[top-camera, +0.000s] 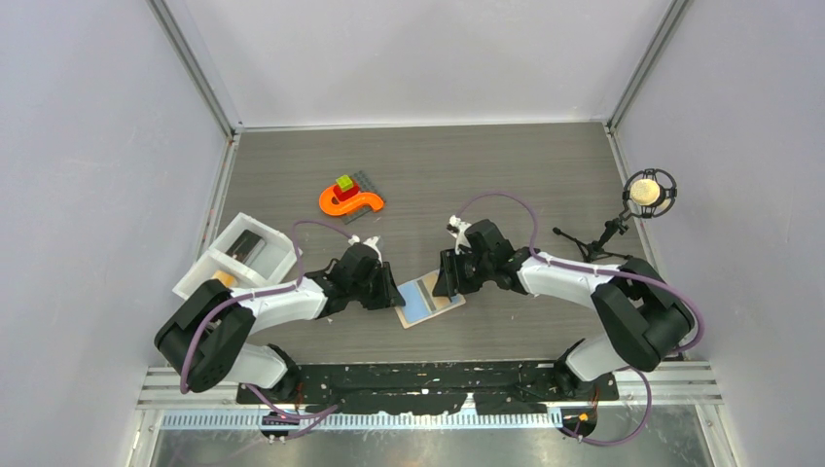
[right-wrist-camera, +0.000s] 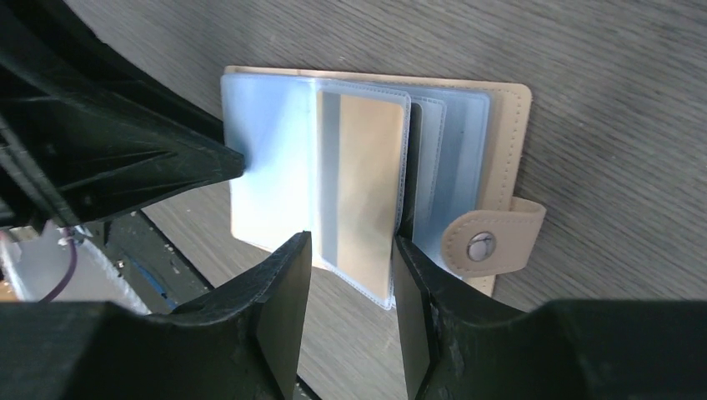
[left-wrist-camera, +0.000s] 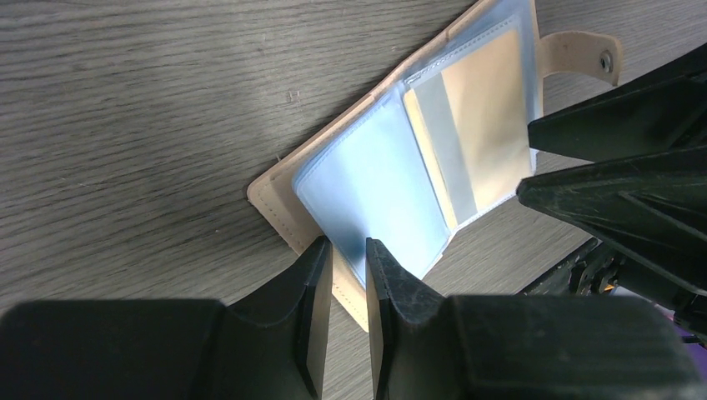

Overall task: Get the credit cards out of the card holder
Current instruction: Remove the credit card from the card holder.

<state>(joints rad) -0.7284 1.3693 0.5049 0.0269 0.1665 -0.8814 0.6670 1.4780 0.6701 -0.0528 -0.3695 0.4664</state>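
The beige card holder [top-camera: 428, 304] lies open on the table between both arms, its pale blue sleeves fanned out. My left gripper [top-camera: 397, 297] is at its left edge. In the left wrist view its jaws [left-wrist-camera: 348, 250] are nearly closed on the beige cover [left-wrist-camera: 275, 200] and a blue sleeve corner. My right gripper [right-wrist-camera: 350, 246] stands astride a clear sleeve holding a pale gold credit card [right-wrist-camera: 367, 175]. Its right finger touches the sleeve edge, and a thin gap shows on the left. The snap tab [right-wrist-camera: 492, 242] sits to the right. A dark card [top-camera: 248, 243] lies in the white tray.
The white two-compartment tray [top-camera: 282, 263] stands at the left, behind my left arm. An orange S-shaped toy [top-camera: 350, 201] with small blocks sits mid-table, further back. A microphone on a small stand [top-camera: 650, 192] is at the right edge. Walls enclose the table.
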